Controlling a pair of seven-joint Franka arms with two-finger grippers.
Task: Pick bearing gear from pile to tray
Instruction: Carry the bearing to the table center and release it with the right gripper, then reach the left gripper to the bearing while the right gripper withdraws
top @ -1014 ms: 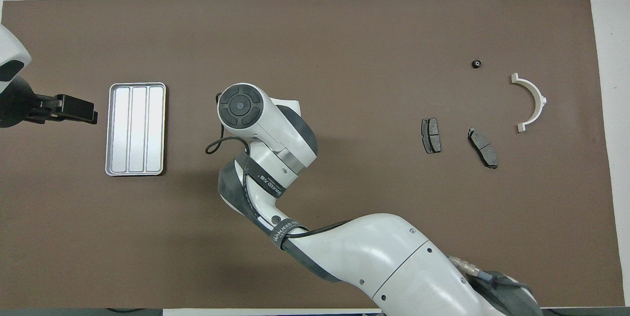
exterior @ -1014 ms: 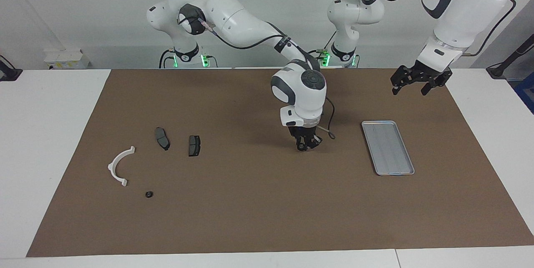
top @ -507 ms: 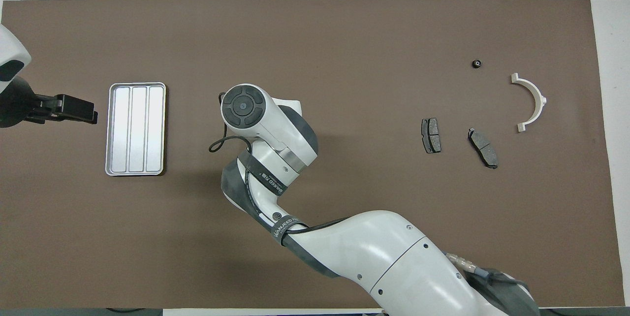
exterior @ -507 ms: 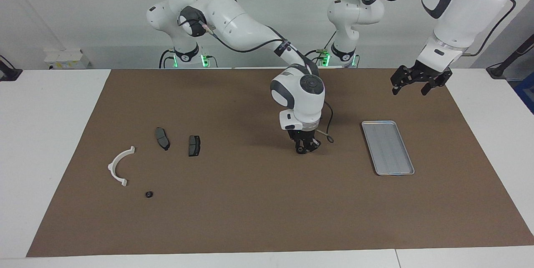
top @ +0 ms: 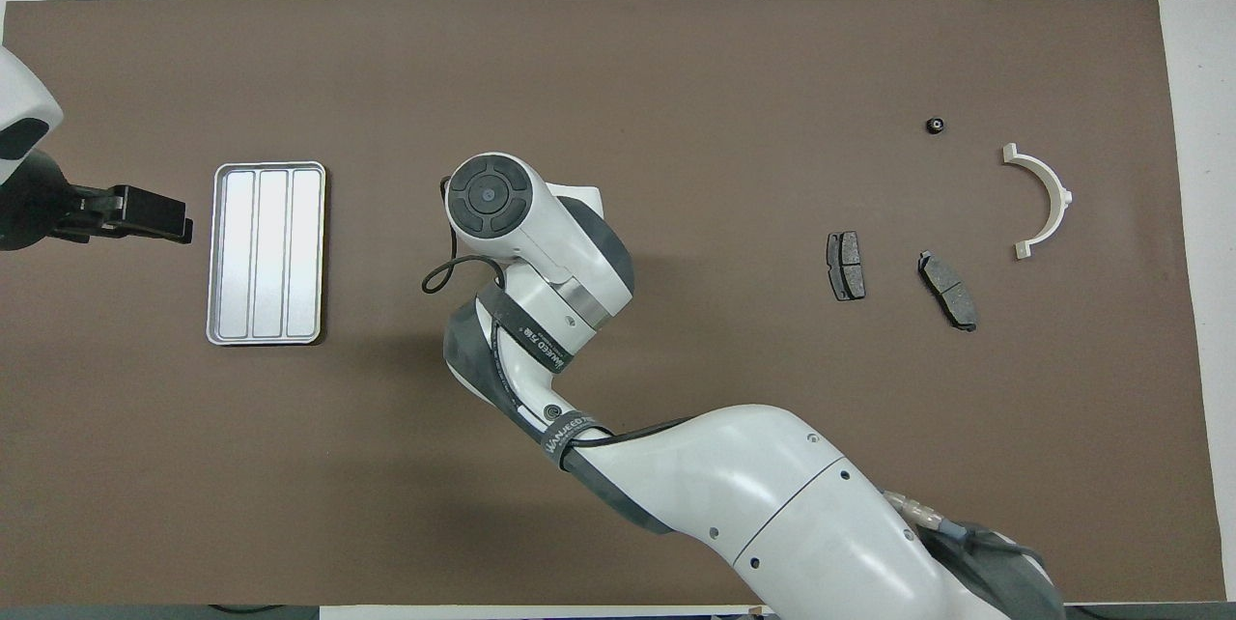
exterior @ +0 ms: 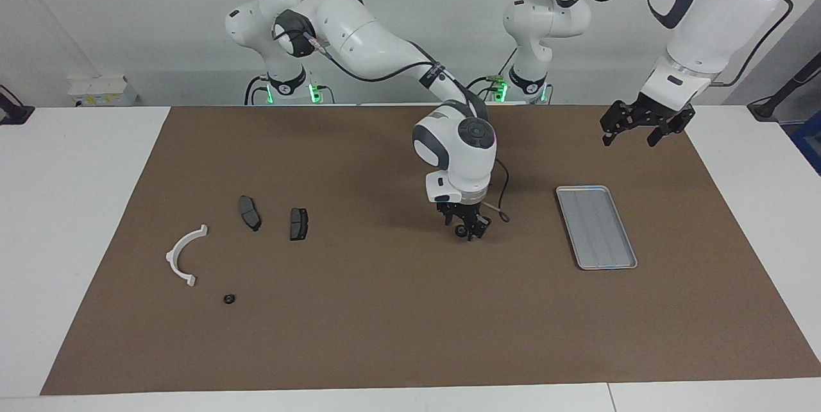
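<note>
Read the brown mat (exterior: 359, 322) on the desk (exterior: 64, 206) as a clock seen from overhead, with twelve farthest from the robots.

The right tool (exterior: 470, 231) points straight down, low over bare mat just off centre toward nine o'clock. It's between the tray and the pile, closer to the tray. Whether it is open or closed, I cannot tell. A small dark round bit (exterior: 460, 231) shows at its tip, but I can't say if it's gripped, or if the tool touches the mat. From overhead the arm's own wrist hides the tool.

The tray (exterior: 596, 226) lies flat at nine o'clock, long side running twelve to six, with nothing in it.

The pile is spread around three o'clock. Two dark pads (exterior: 249, 212) (exterior: 298, 224) lie side by side but apart. The white bracket (exterior: 181, 257) lies at about two, apart from them. One tiny black round piece (exterior: 228, 299) sits alone at about one o'clock from the pads.

The left tool (exterior: 632, 139) waits in the air over the mat's nine o'clock edge, just outside the tray. It is wide open and holds nothing.
</note>
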